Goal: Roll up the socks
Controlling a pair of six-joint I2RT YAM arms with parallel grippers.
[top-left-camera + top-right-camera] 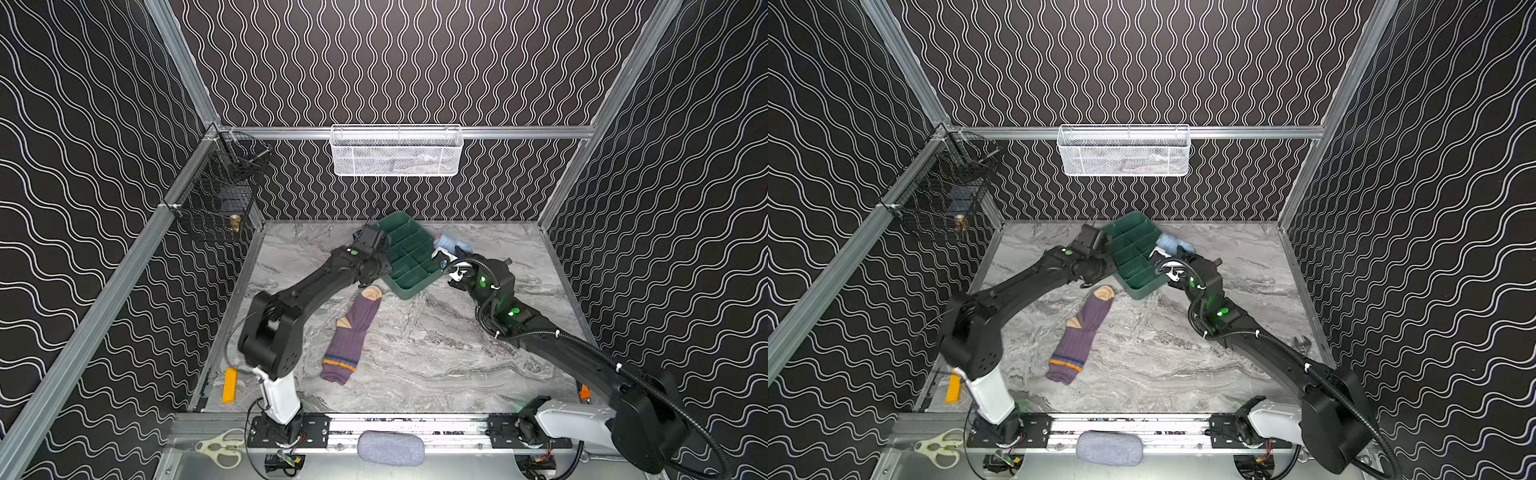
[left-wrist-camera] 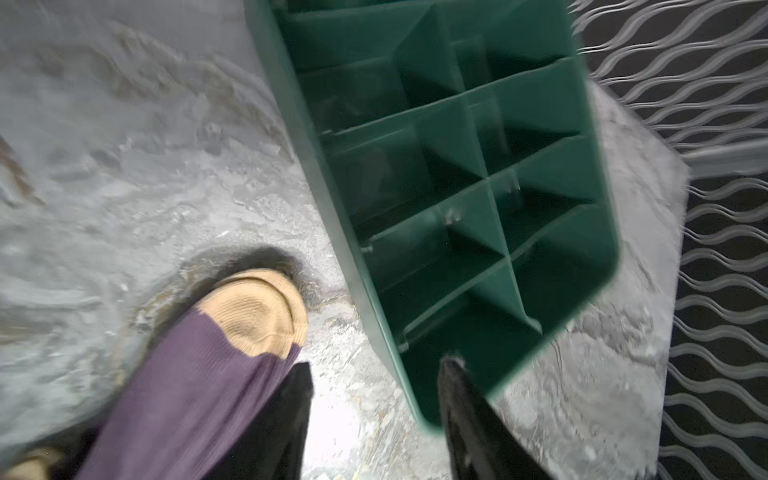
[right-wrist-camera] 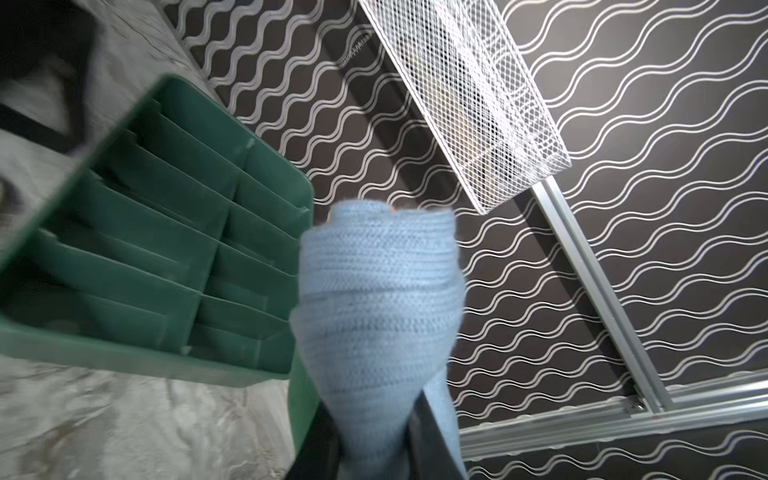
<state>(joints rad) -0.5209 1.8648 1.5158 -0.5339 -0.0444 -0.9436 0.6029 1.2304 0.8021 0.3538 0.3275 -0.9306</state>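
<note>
In both top views the purple sock (image 1: 351, 332) (image 1: 1080, 332) lies flat on the table (image 1: 436, 357). The blue sock (image 1: 451, 243) (image 1: 1173, 242) (rolled up) is beside the green tray (image 1: 409, 257).

Left wrist view: the left gripper (image 2: 378, 374) has its fingers spread over the edge of the green tray.

Right wrist view: the right gripper (image 3: 374, 436) pinches the blue sock.
</note>
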